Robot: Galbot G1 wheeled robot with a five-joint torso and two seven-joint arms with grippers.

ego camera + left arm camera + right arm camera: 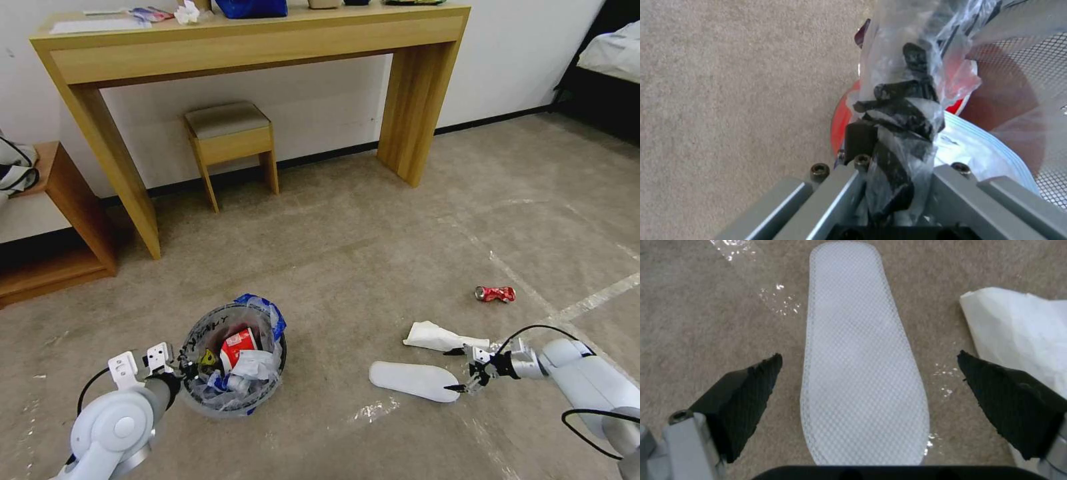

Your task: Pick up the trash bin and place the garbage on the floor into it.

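The trash bin (pixel 263 383) is a small round pail lined with a clear printed bag, low at my front left, with a red-and-white carton (pixel 238 345) and wrappers inside. My left gripper (pixel 183 371) is shut on the bin's near rim and bag; in the left wrist view the gripper (pixel 893 140) pinches crumpled bag plastic in front of the red carton. On the floor (pixel 347 267) lie a flat white slipper (pixel 413 381), a white tissue (pixel 437 337) and a crushed red can (pixel 495 293). My right gripper (pixel 460 370) hangs open, its fingers (pixel 751 386) straddling the slipper (pixel 862 340), beside the tissue (pixel 1018 326).
A wooden desk (pixel 253 40) stands against the back wall with a small stool (pixel 230 137) under it. A low wooden shelf (pixel 60 227) is at the far left and a bed (pixel 610 60) at the far right. Pale tape lines (pixel 593 300) cross the carpet.
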